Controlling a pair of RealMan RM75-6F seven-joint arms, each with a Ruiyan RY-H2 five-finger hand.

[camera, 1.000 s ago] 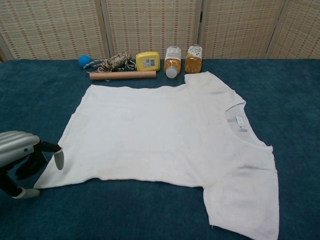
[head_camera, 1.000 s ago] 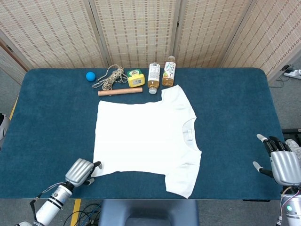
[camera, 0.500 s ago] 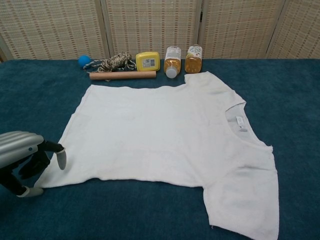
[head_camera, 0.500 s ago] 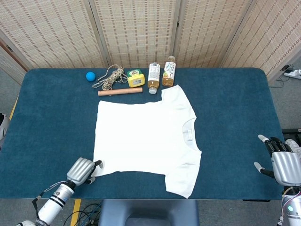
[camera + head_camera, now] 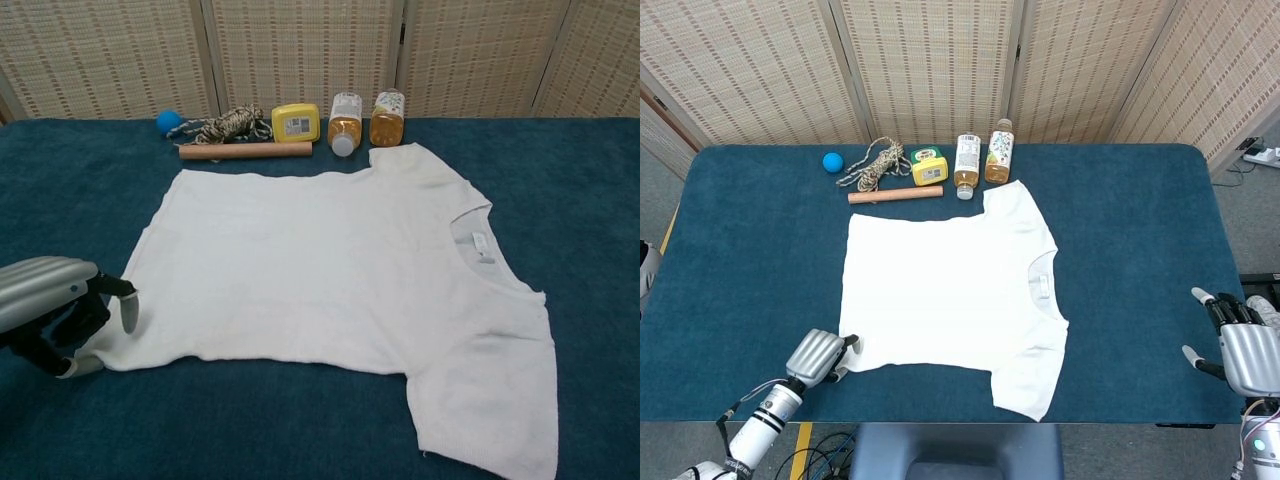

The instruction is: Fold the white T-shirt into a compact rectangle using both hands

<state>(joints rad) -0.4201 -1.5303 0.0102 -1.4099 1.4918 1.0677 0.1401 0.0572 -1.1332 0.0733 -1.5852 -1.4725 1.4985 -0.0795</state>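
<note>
White T-shirt spread flat mid-frame on the blue counter. Left robot hand, lower left, closing on the shirt's bottom corner. Right robot hand, lower right edge, empty with fingers apart.

The T-shirt lay flat mid-table, my left hand at its near left corner, my right hand well apart off the right edge, two bottles behind it.
</note>
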